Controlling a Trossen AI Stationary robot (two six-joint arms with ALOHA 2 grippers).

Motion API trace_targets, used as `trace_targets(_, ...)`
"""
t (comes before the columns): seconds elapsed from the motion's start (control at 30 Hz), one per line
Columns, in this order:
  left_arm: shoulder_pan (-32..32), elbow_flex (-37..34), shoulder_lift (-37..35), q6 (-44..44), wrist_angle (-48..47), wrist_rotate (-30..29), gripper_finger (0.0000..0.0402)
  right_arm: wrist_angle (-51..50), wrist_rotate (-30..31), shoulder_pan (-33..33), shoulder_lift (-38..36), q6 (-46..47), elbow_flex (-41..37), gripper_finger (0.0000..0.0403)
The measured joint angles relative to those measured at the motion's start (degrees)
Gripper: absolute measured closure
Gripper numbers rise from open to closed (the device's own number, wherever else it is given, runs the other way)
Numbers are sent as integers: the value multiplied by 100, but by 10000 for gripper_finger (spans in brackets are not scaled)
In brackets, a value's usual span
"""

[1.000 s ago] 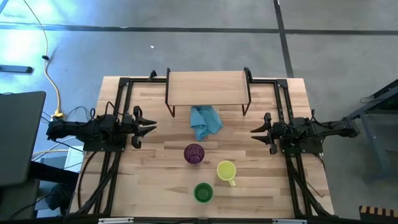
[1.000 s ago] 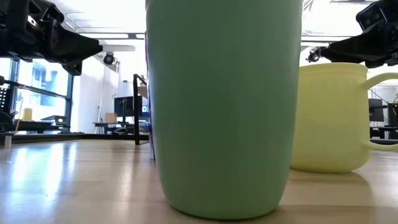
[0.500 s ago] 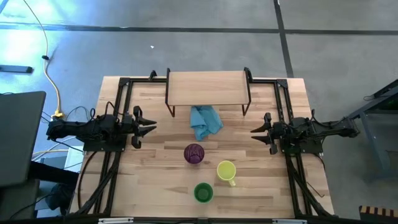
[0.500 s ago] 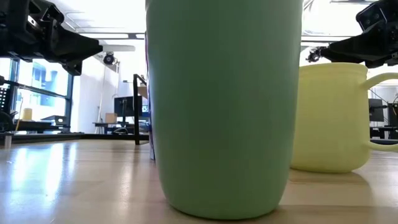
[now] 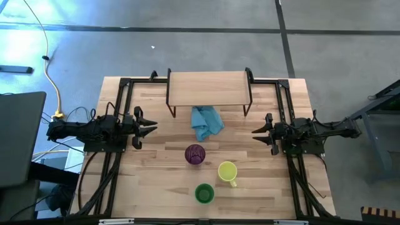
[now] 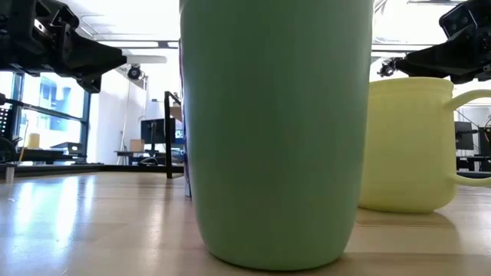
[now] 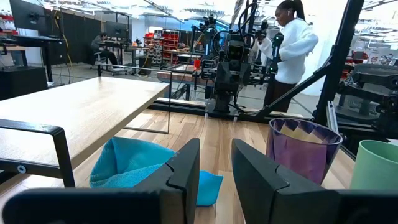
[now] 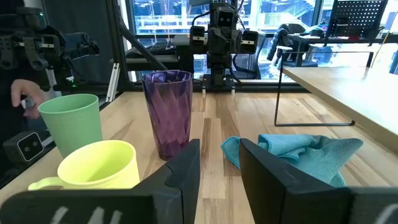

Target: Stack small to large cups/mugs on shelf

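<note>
- Nearest, at the lower middle of the high view, the green cup (image 5: 204,194) stood upright on the wooden counter (image 5: 150,187), close to its front edge.
- Just above and right of it sat the yellow-green mug (image 5: 227,171), upright, its handle pointing toward the lower right of the frame.
- Left of the mug, near it but apart, the purple tumbler (image 5: 195,154) stood upright at the frame's centre.
- At mid-height on the left, the left gripper (image 5: 147,128) hovered with its fingers parted around a narrow gap, grasping nothing, well apart from every cup.
- Opposite, at mid-height on the right, the right gripper (image 5: 258,132) hung likewise, fingers slightly spread and empty.
- Farther up, the light blue cloth (image 5: 206,121) lay crumpled on the counter just below the shelf.
- Beyond it, at the upper centre, the shelf (image 5: 209,89) stood on thin black legs, its light wood board bare.
- Farthest, in the left wrist view, a person (image 7: 287,46) in a white top stood behind the counter.
</note>
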Motion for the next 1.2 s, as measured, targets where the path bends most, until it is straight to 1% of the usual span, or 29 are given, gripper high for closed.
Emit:
trace_targets(0.63, 0, 0, 2, -27, 50, 0, 318, 2, 2, 1, 1, 0, 1, 299)
trace_targets(0.7, 2, 0, 2, -240, 50, 15, 318, 1, 1, -1, -1, 0, 0, 299)
trace_targets(0.8, 2, 0, 2, -782, 107, 127, 318, 30, 2, -1, -1, 83, -1, 299)
trace_targets(0.87, 0, 0, 0, -1210, 195, 176, 318, 218, 6, -1, 1, 556, -3, 299)
trace_targets(0.93, 2, 0, 2, -1680, 295, 192, 318, 523, 30, -9, 1, 1239, -3, 299)
trace_targets(1.0, 2, 0, 0, -1915, 436, 192, 318, 846, 111, -20, 1, 1831, -3, 299)
trace_targets(1.1, 2, 0, 2, -2267, 538, 238, 318, 1322, 337, -21, 1, 2373, -3, 299)
trace_targets(1.2, 2, 0, 0, -3037, 729, 329, 318, 1714, 336, -23, 1, 3179, -3, 299)
